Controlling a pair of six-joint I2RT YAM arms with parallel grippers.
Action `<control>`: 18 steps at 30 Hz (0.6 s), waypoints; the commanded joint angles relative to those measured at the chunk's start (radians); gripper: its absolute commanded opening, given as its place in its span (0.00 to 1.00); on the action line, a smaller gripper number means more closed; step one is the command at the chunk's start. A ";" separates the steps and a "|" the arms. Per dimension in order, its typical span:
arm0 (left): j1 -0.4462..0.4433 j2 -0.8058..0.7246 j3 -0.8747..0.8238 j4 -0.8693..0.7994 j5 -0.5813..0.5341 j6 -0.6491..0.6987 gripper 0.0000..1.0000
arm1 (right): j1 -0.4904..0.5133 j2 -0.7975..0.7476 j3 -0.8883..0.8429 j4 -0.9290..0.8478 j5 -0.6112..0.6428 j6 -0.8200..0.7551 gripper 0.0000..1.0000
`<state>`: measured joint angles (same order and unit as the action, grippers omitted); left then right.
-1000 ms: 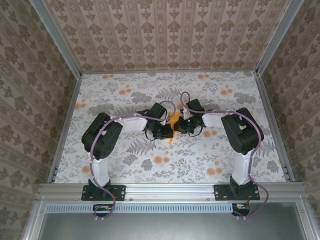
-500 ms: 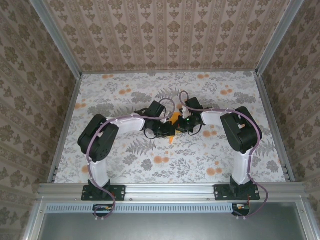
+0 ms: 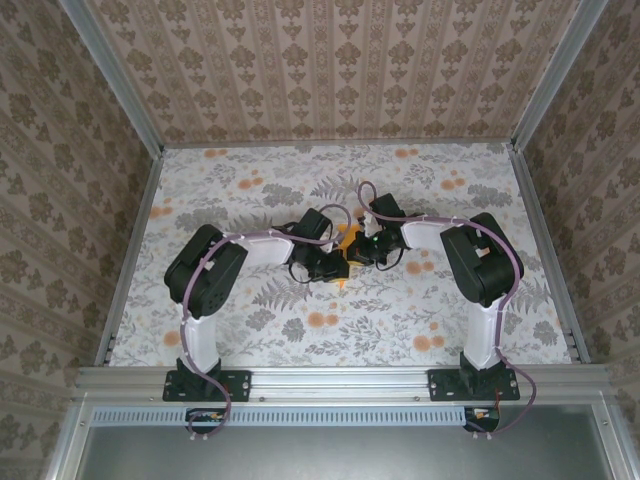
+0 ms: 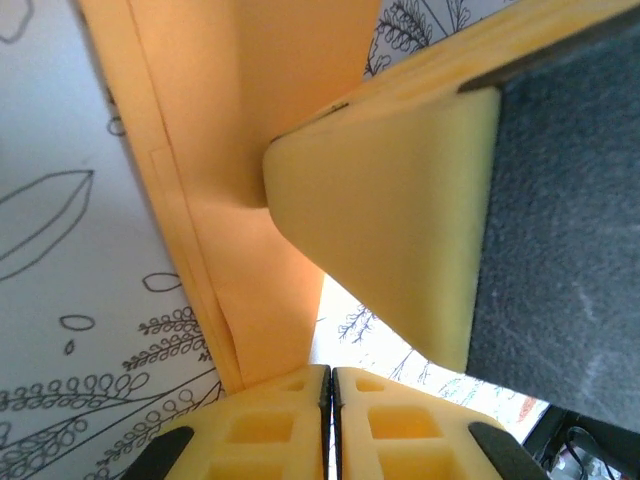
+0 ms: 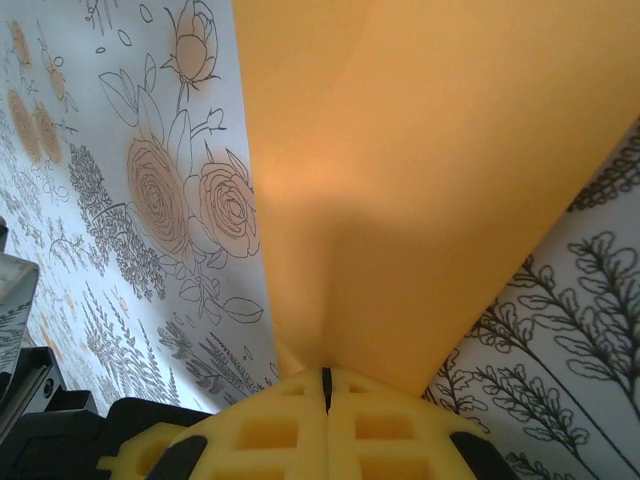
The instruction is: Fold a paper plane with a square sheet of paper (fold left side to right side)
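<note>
The orange sheet of paper (image 3: 349,238) lies mid-table, folded into layers, mostly covered by both wrists, so its outline as a paper plane cannot be judged. My left gripper (image 3: 337,264) comes in from the left. In the left wrist view it (image 4: 331,385) is slightly open, and the layered paper (image 4: 260,150) runs under its left finger. One yellow finger (image 4: 400,230) of the right gripper presses on the paper just ahead. My right gripper (image 3: 363,249) meets it from the right. In the right wrist view the paper (image 5: 420,200) narrows into its shut jaws (image 5: 324,380).
A floral-print cloth (image 3: 250,190) covers the table, with orange flower prints (image 3: 322,320) near the front. Patterned walls and metal rails (image 3: 130,250) close in the left, right and back. Both arm bases (image 3: 205,385) stand on the near rail.
Only the left wrist has moved slightly over the paper, and about as much orange shows between the two. The left arm's elbow swung a little left, then back.
</note>
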<state>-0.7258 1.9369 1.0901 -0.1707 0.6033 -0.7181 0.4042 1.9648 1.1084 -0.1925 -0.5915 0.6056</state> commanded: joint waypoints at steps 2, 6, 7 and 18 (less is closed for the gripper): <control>-0.005 0.007 -0.043 -0.073 -0.021 0.006 0.12 | 0.005 0.045 0.004 -0.097 0.082 -0.018 0.02; -0.013 -0.005 -0.060 -0.085 -0.012 0.018 0.11 | 0.004 0.048 0.011 -0.112 0.087 -0.022 0.02; -0.018 -0.009 -0.067 -0.090 -0.011 0.021 0.12 | 0.005 0.047 0.013 -0.115 0.089 -0.023 0.02; -0.028 -0.085 -0.150 -0.102 0.021 0.037 0.11 | 0.004 0.051 0.029 -0.134 0.101 -0.026 0.02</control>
<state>-0.7341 1.8744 0.9878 -0.1413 0.6037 -0.7029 0.4133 1.9671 1.1328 -0.2626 -0.5835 0.5980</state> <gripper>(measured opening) 0.115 0.048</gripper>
